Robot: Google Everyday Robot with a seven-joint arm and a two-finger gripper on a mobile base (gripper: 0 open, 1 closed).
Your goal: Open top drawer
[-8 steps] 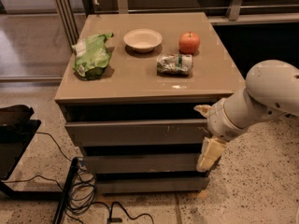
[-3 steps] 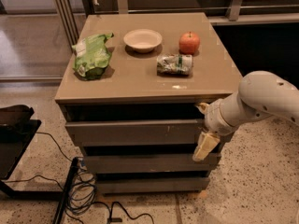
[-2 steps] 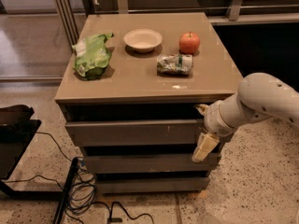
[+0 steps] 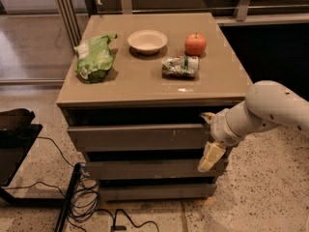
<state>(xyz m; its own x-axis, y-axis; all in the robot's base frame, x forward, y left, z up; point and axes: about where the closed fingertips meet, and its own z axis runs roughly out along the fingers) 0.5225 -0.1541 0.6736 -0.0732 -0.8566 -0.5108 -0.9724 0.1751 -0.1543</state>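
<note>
The top drawer point(image 4: 137, 137) is the wide grey-taupe front just under the cabinet top, with small pale scratches right of centre. It sits about flush with the two narrower drawer fronts below, and its interior is hidden. My gripper point(image 4: 210, 137), on the white arm point(image 4: 270, 108) coming in from the right, is at the drawer's right end. One cream fingertip point(image 4: 207, 116) is above the front's top edge, and the other finger point(image 4: 211, 157) hangs below its bottom edge. The fingers are spread apart.
On the cabinet top point(image 4: 140, 83) lie a green bag point(image 4: 94, 57), a white bowl point(image 4: 147, 41), a red apple point(image 4: 195, 44) and a crumpled packet point(image 4: 179, 66). Black cables point(image 4: 84, 197) and a black stand point(image 4: 14, 144) are on the floor at left.
The gripper has shifted slightly left, closer against the drawer's right end. The drawer front has not visibly moved.
</note>
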